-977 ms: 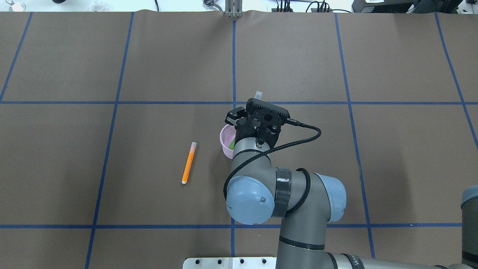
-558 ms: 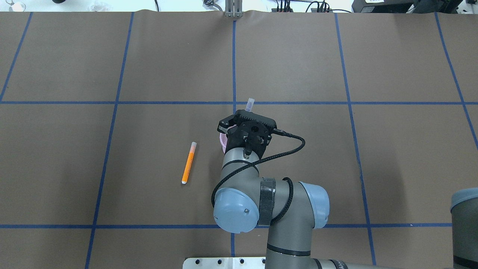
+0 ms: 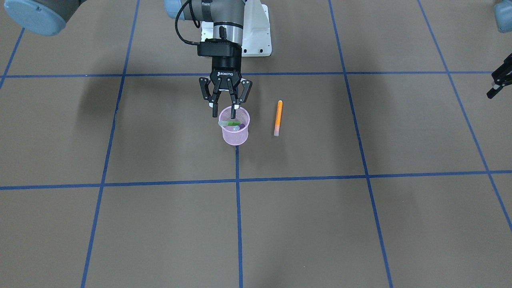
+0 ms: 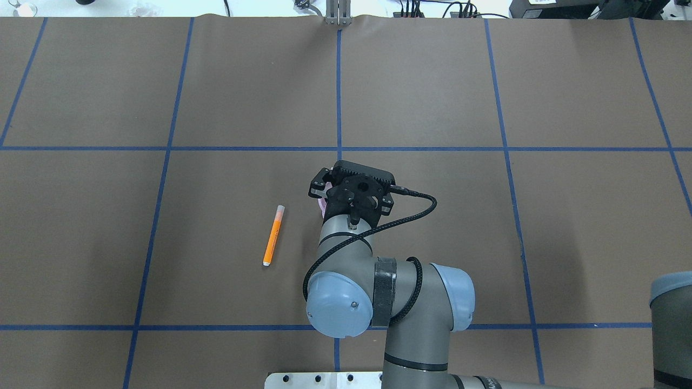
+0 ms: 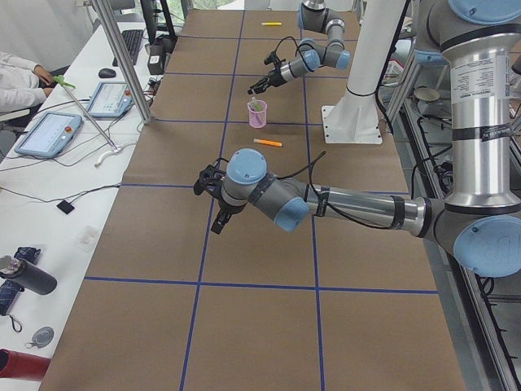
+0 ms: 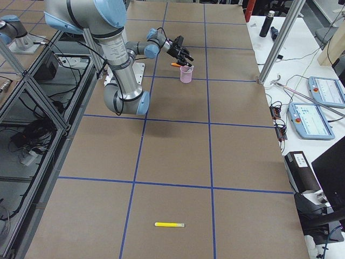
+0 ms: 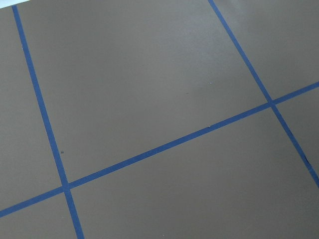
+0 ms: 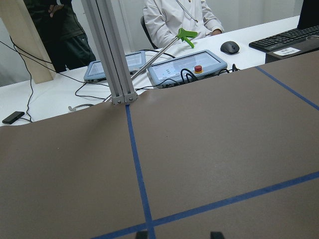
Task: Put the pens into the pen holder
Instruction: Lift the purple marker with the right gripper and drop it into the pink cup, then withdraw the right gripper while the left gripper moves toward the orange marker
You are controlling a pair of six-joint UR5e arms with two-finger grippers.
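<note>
The pink mesh pen holder [image 3: 235, 135] stands upright near the table's middle. A green pen [image 3: 230, 123] and a purple pen [image 3: 240, 127] lie slanted inside it. The orange pen [image 3: 278, 118] lies flat on the table beside the holder, apart from it; it also shows in the overhead view [image 4: 273, 235]. My right gripper [image 3: 225, 111] hangs open and empty just above the holder's rim. In the overhead view my right wrist covers the holder except a pink sliver [image 4: 323, 207]. My left gripper [image 3: 498, 82] shows partly at the frame's edge, far from the pens; I cannot tell its state.
A yellow pen [image 6: 169, 224] lies far off toward the table's right end. The brown table [image 4: 486, 232] carries blue tape lines. Operators, tablets and a metal post [image 8: 117, 74] stand past the far edge.
My right arm has moved only slightly, still over the holder. The pale-capped pen that stuck out past the gripper no longer shows there; a purple pen now lies in the holder.
</note>
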